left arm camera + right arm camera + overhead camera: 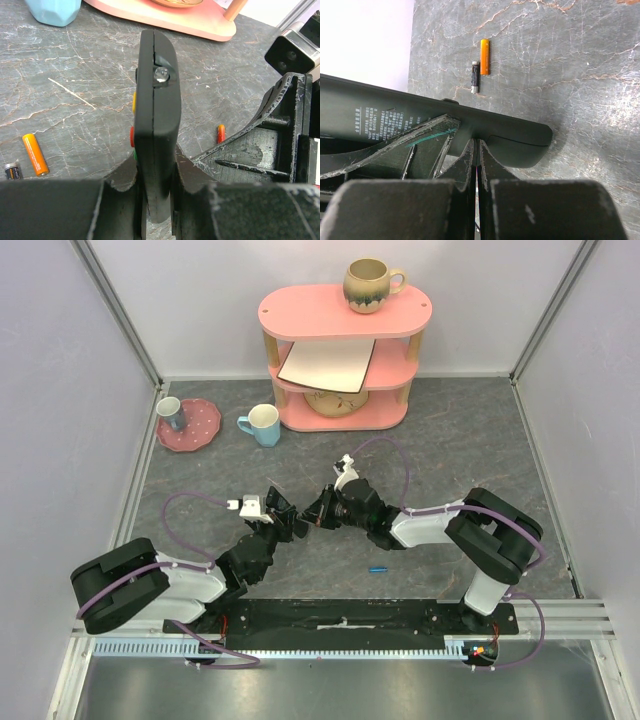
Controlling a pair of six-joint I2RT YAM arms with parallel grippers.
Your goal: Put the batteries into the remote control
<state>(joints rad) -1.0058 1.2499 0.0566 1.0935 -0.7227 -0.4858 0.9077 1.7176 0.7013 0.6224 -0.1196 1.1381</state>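
Remote: the remote [156, 100] is held off the table [90, 65] at mid-table. It stands on its long edge with the buttons facing left and the labelled back facing right.
Left hand: my left gripper [155, 175] is clamped on the remote's near end, one finger on each flat face.
Right hand: my right gripper [477, 155] is pinched almost closed and I see nothing between its fingers. Its tips are at the back of the remote.
Batteries: none is loaded or carried. An orange battery [35, 153] and a dark battery [12, 171] lie side by side on the table left of the remote. A red-orange battery [220, 133] lies just right of it, and a blue battery [378, 568] lies nearer me on the right, well apart.
Cover: I cannot tell whether the battery door is on or off.
Risk, slip: I grip only one end, so a push from the right tips could swing or slide the remote out of my fingers.
Risk, clash: the two hands are very close, and any sideways correction could knock them together.
Risk, rolling: the loose batteries could roll if an arm brushes them.
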